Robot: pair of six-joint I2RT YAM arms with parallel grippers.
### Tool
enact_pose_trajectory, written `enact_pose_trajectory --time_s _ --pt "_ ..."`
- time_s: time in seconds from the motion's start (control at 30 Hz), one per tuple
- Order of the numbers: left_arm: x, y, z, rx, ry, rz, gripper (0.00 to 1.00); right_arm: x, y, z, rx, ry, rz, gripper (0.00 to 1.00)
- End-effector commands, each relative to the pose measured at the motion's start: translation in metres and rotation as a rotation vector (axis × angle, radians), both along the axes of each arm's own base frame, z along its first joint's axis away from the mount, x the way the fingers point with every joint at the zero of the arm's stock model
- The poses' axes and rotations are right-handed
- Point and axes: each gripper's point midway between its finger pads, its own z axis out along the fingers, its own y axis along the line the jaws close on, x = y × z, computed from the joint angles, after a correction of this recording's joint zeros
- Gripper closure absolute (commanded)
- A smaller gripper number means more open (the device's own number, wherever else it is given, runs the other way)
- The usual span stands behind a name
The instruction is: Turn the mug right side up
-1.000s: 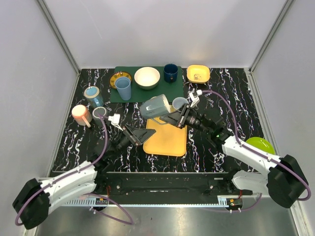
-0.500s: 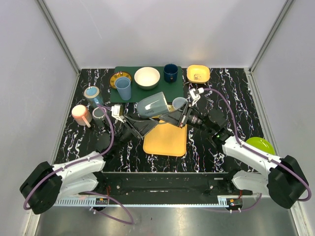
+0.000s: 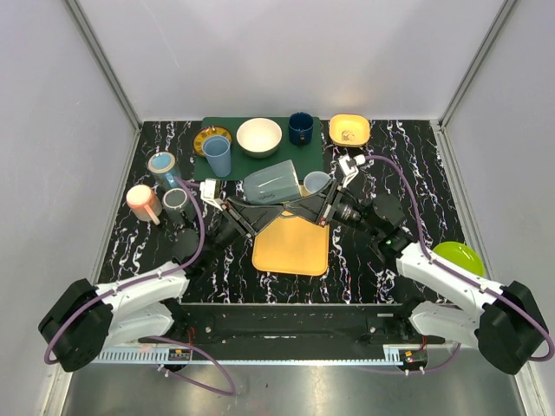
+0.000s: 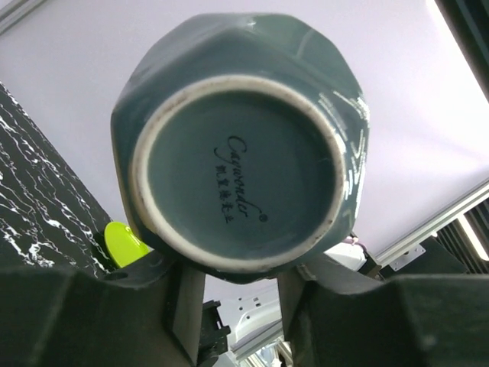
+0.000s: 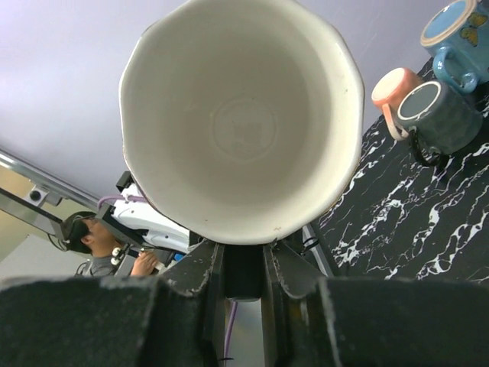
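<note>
While both arms reach in toward the middle of the top view, the grey-blue mug [image 3: 271, 182] is up in the air between them, lying on its side over the top edge of the orange board [image 3: 290, 251]. Its bottom points to the left of the frame and its white inside faces right. The right fingers [image 5: 205, 284] come in from the right and are closed tight on the mug at its handle, holding it up. The left fingers [image 4: 187, 306] sit on each side of the mug's handle, very near it, but I cannot tell if they are squeezing it or only close by. A green mat [image 3: 316, 158] with a white bowl [image 3: 259, 136] lies behind, near the top of the frame, on the black marbled surface [image 3: 390, 165].
</note>
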Motion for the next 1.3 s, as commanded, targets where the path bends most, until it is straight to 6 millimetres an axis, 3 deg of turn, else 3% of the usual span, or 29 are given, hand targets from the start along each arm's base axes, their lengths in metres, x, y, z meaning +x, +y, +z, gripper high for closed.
enact_pose_trajectory --time_s 0.0,0.2,0.4,0.57,0.6,0.7,1.1,1.17,1.2,1.27 --pt "-0.005 0.009 0.068 -0.152 -0.139 0.016 0.63 -0.024 0.002 0.011 -0.019 -0.119 0.056 1.00" --pt "-0.006 0.008 0.080 -0.179 -0.154 0.002 1.00 -0.026 -0.002 -0.007 -0.083 -0.108 0.047 1.00" --pt "-0.006 0.006 0.076 -0.162 -0.147 -0.007 1.00 -0.030 -0.006 -0.018 -0.153 -0.127 0.040 0.98" --pt "-0.003 0.014 0.066 -0.132 -0.143 0.055 1.00 -0.034 -0.016 -0.018 -0.198 -0.165 0.010 0.77" --pt "-0.003 0.015 0.065 -0.127 -0.140 0.062 1.00 -0.035 -0.016 -0.019 -0.203 -0.173 0.010 0.69" --pt "-0.004 0.016 0.066 -0.113 -0.150 0.072 1.00 -0.036 -0.018 -0.017 -0.199 -0.183 0.012 0.61" --pt "-0.005 0.018 0.060 -0.071 -0.165 0.092 1.00 -0.041 -0.015 -0.007 -0.153 -0.203 0.042 0.56" --pt "0.000 0.015 0.050 0.018 -0.164 0.127 1.00 -0.040 -0.017 -0.004 -0.170 -0.232 0.025 0.54" --pt "-0.004 0.023 0.057 0.031 -0.187 0.150 1.00 -0.039 -0.019 -0.015 -0.223 -0.199 0.015 0.53" --pt "0.010 0.027 0.034 0.209 -0.154 0.240 1.00 -0.034 -0.029 -0.007 -0.264 -0.250 -0.052 0.52"
